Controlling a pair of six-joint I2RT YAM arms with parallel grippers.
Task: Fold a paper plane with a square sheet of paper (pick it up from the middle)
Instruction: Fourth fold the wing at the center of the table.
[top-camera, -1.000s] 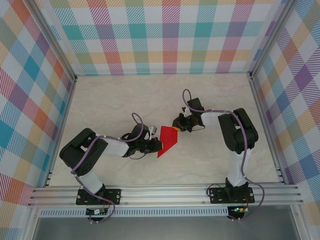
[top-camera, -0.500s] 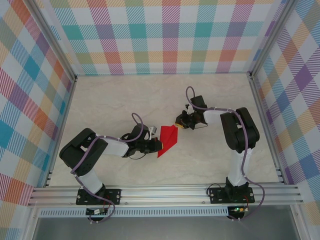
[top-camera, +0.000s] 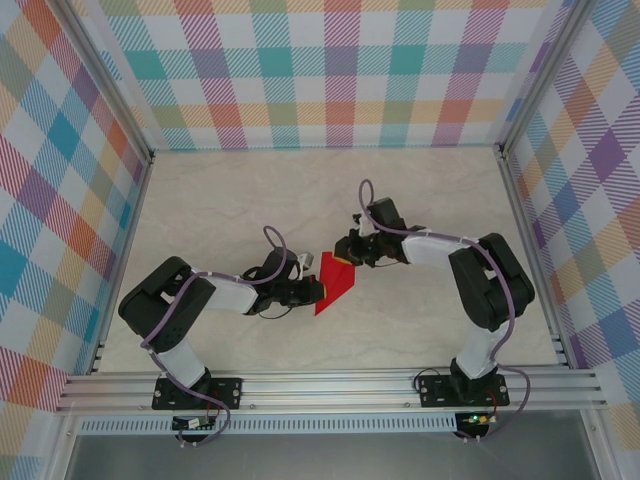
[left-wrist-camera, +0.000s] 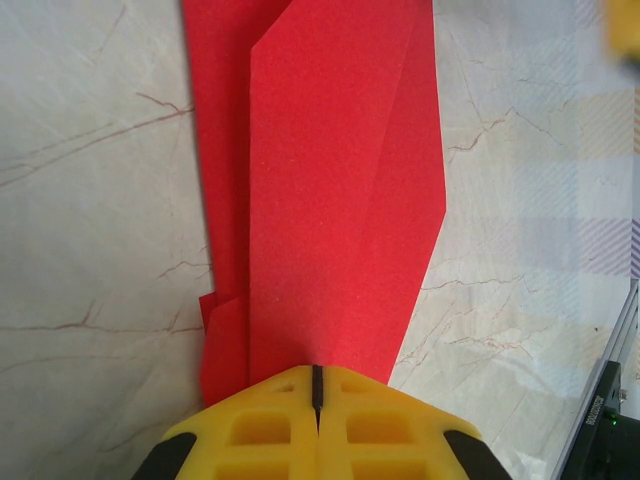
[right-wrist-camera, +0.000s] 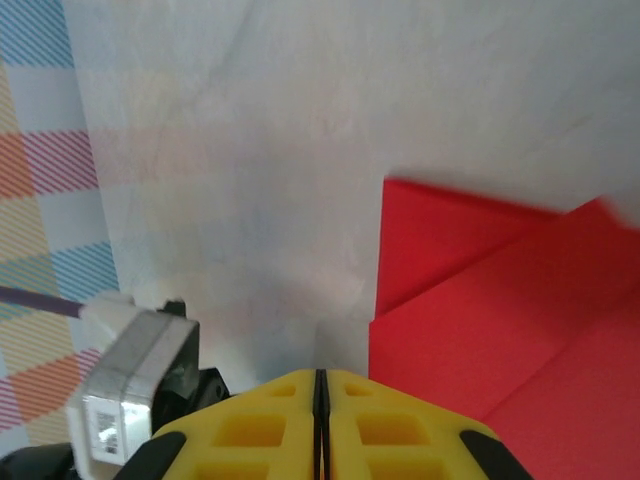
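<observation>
Paper (top-camera: 336, 284): red, part-folded, mid-frame. Left gripper (top-camera: 317, 290): fingers closed, tips at paper's left edge; pinching or merely pressing could not be told. Right gripper (top-camera: 346, 258): fingers nearly closed, had shifted left from upper right over paper's upper corner. Flap lay flatter than before, but the right gripper was raised, not pressing a crease.

Pale marbled table (top-camera: 220, 200); folded red paper (top-camera: 336, 283) lies on it

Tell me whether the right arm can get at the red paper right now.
Probably yes. The right gripper, nearly shut, is just above the red paper's far edge with nothing between them. The left gripper, shut, rests on the opposite end, so that side looks free.
</observation>
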